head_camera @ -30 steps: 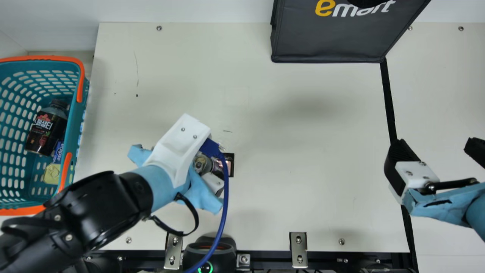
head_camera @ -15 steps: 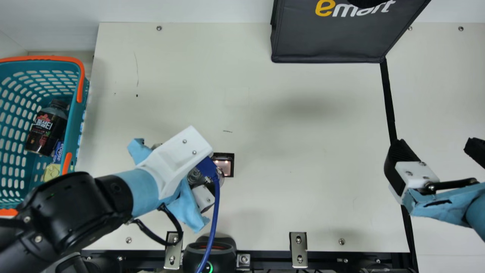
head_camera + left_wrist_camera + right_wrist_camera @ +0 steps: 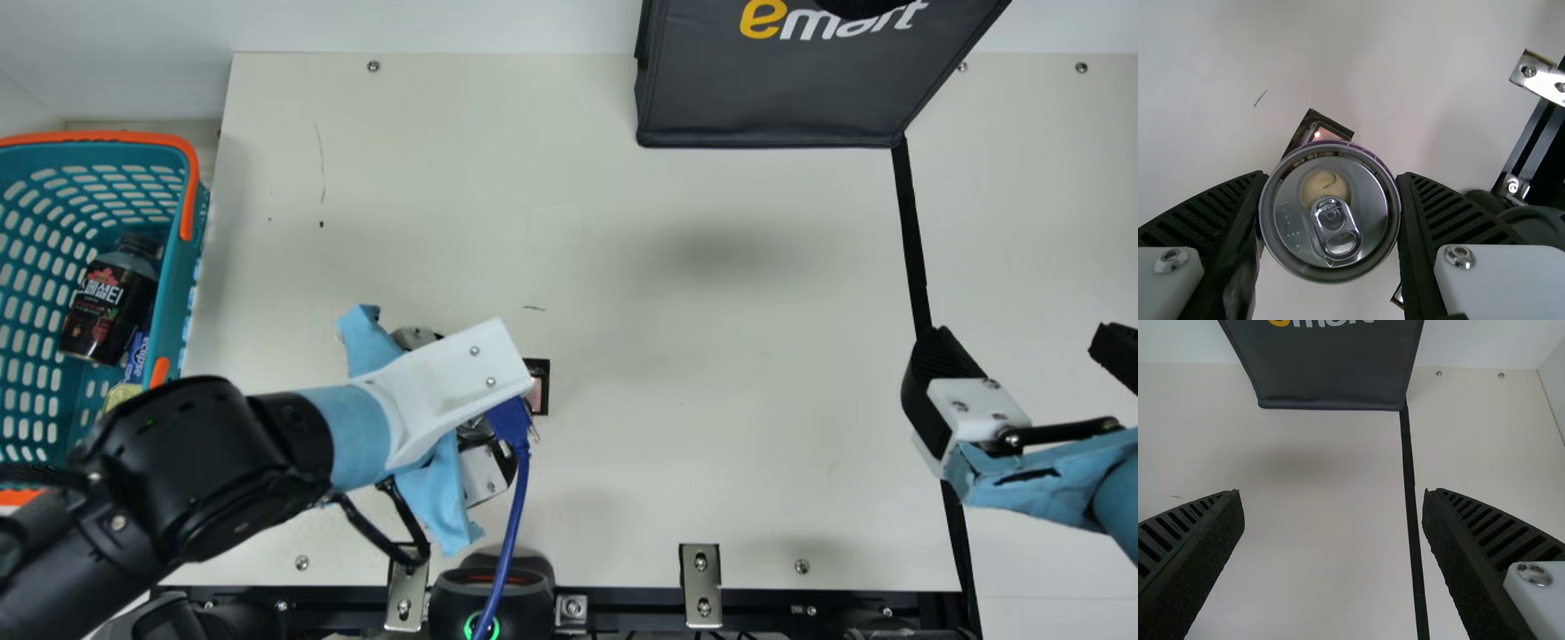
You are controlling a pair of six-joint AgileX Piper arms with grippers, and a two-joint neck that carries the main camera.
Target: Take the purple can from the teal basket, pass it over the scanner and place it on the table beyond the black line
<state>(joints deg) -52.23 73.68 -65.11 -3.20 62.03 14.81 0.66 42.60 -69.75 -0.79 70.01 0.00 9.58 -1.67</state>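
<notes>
The purple drink can is clasped by the left end effector near the scanner window; the right end effector is spread wide. Likely slick, dentable, it is best held mid-height.

You get bright, soft light over the cream counter, with a blurry-edged shadow between its middle and the dark bag at the far edge. In your left wrist view the purple can catches pale glints on its metal lid, and the scanner window glows pink around a hot spot.
</notes>
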